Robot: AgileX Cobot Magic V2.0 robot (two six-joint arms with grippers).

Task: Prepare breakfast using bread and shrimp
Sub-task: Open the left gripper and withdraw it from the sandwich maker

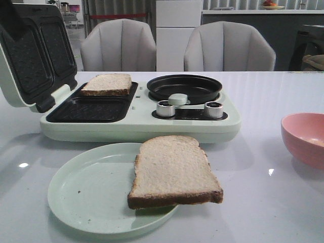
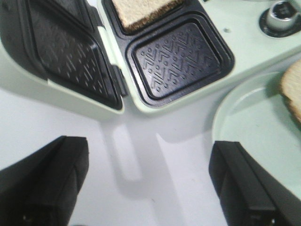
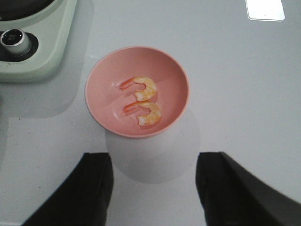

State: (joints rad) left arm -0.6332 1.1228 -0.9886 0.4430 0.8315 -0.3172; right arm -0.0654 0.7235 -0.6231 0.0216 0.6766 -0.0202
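One slice of bread (image 1: pixel 107 84) lies in the far slot of the pale green sandwich maker (image 1: pixel 136 126). The other slice of bread (image 1: pixel 172 172) rests on a pale green plate (image 1: pixel 86 192), overhanging its right edge. Two curled pink-orange shrimp (image 3: pixel 141 87) (image 3: pixel 146 113) lie in the pink bowl (image 3: pixel 106 84). My right gripper (image 3: pixel 154 188) hangs open above the table, just short of that bowl. The left gripper (image 2: pixel 148 183) is open over bare table in front of the maker's near empty slot (image 2: pixel 178 59), beside the plate (image 2: pixel 254 122). Only part of the left gripper shows in the front view, blurred at the top left corner.
The maker's lid (image 1: pixel 30 55) stands open at the left. A round black pan (image 1: pixel 184 87) and two silver knobs (image 1: pixel 165 108) (image 1: pixel 213 109) fill its right half. The pink bowl (image 1: pixel 306 139) sits at the table's right edge. Two grey chairs stand behind.
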